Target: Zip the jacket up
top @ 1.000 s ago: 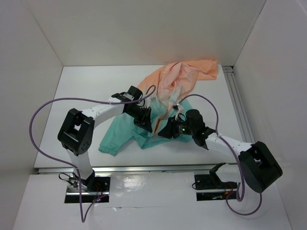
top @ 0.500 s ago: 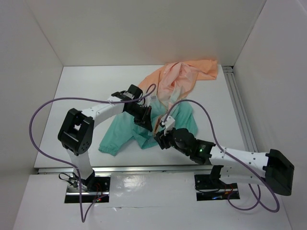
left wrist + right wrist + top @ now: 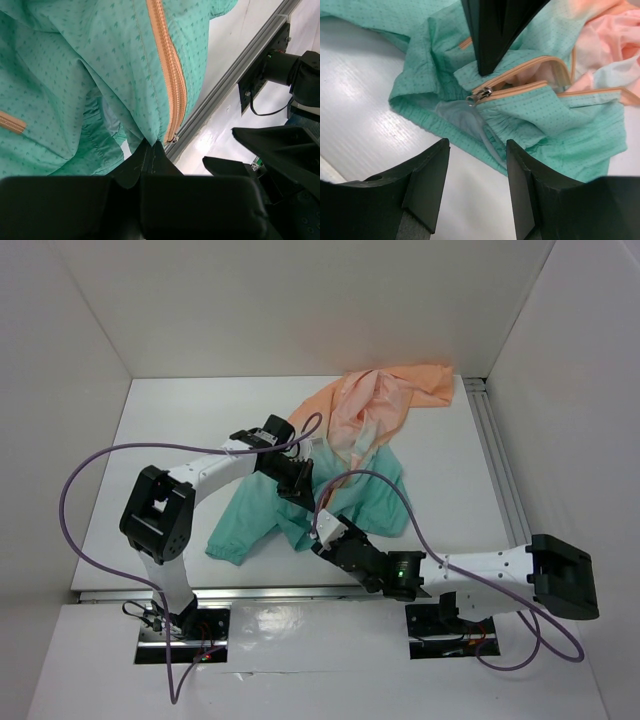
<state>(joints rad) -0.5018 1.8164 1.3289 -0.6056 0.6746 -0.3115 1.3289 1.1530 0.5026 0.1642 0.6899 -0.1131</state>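
Observation:
The jacket (image 3: pixel 372 440) lies crumpled mid-table, peach-orange at the far right and teal-green nearer me. My left gripper (image 3: pixel 298 490) is shut on the teal bottom hem, right beside the lower end of the orange front zipper (image 3: pixel 167 75); its jaws meet on the fabric (image 3: pixel 152 146). An orange pocket zip (image 3: pixel 10 122) shows at the left. My right gripper (image 3: pixel 322 532) is open and empty, well above the table just in front of the hem. In the right wrist view (image 3: pixel 476 172) the metal zipper slider (image 3: pixel 479 95) lies ahead of its fingers, below the left gripper's fingers (image 3: pixel 492 30).
White walls enclose the table on the left, back and right. A metal rail (image 3: pixel 495 460) runs along the right side. Purple cables loop from both arms, one over the teal fabric (image 3: pixel 385 480). The table's near edge rail (image 3: pixel 235 65) is close behind the hem.
My right arm has turned its gripper well round, barely shifting it; its gripper now sits in front of the hem. The left gripper has kept its hold without moving.

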